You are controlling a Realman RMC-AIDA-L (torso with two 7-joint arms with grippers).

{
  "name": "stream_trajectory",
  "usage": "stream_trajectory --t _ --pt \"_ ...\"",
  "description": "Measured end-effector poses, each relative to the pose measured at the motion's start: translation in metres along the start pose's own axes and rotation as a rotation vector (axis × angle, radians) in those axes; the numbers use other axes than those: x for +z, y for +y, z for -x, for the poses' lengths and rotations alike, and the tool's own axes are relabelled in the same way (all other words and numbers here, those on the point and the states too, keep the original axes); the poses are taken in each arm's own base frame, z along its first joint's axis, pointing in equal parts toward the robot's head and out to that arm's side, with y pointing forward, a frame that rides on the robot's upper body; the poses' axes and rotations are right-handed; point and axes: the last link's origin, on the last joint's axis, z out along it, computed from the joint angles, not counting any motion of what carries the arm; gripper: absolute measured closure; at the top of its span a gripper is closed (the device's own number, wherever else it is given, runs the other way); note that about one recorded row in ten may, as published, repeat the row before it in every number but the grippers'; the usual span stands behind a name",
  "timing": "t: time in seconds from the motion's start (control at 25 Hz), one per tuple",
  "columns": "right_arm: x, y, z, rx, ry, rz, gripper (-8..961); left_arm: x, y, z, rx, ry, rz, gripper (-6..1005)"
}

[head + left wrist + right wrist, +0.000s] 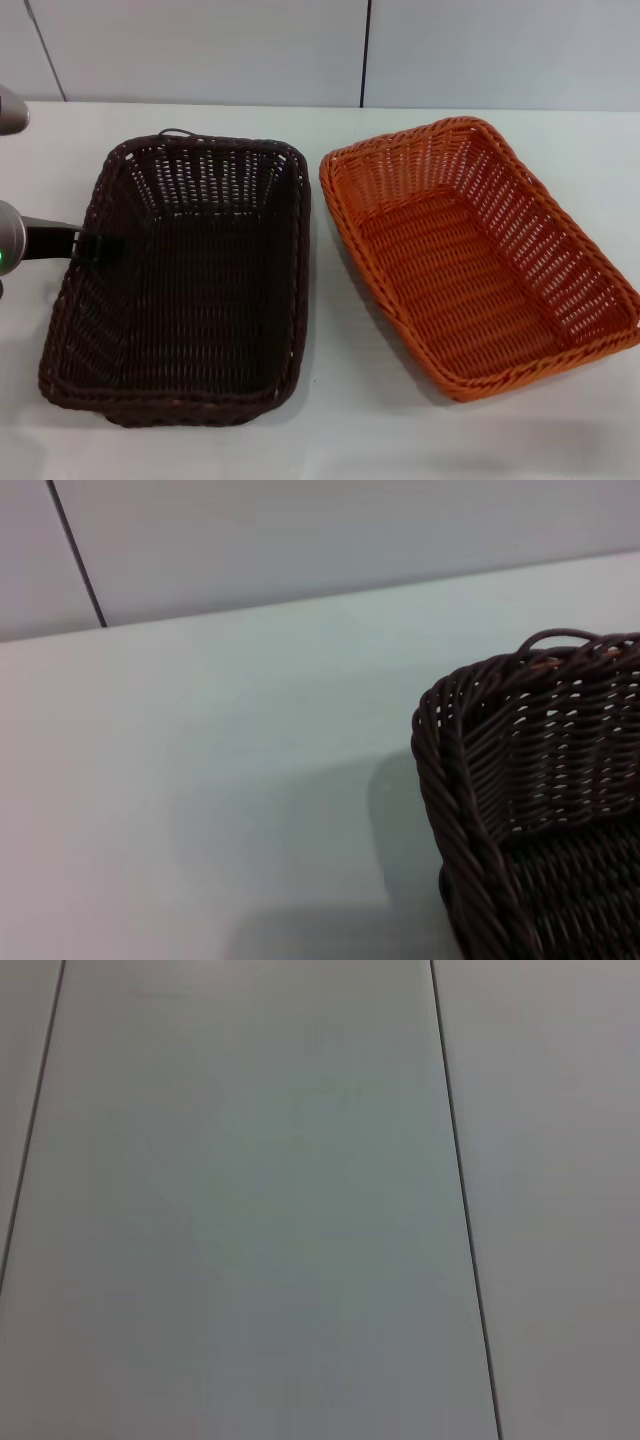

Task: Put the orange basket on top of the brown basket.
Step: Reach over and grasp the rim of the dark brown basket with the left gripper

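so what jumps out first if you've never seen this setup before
Two woven baskets sit side by side, apart, on the white table: the orange basket on the robot's right, angled, and the brown basket on its left. Both look empty. The left end effector is at the brown basket's outer rim; the right one is out of view.

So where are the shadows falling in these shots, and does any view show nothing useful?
Head view: soft, even light; the brown basket and the orange basket cast only faint shadows on the white table, and the left pincer sits at the brown basket's left rim. Left wrist view: a dim shadow beside the brown basket's corner. Right wrist view: only pale panels with dark seams.
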Motion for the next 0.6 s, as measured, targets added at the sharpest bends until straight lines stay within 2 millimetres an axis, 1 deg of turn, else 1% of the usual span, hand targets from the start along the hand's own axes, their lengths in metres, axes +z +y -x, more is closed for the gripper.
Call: stream_trajectory --t 0.36,0.48,0.6 --pt "-0.003 -0.001 -0.001 0.004 0.006 -0.005 126 0.020 0.001 0.002 0.008 -0.047 0.002 243" --pt "-0.005 -0.002 0.000 0.004 0.005 -0.008 125 0.020 0.003 0.007 0.011 -0.073 0.013 245" --pt "-0.005 -0.002 0.000 0.003 0.003 -0.008 125 0.018 0.004 0.005 0.020 -0.069 0.018 247"
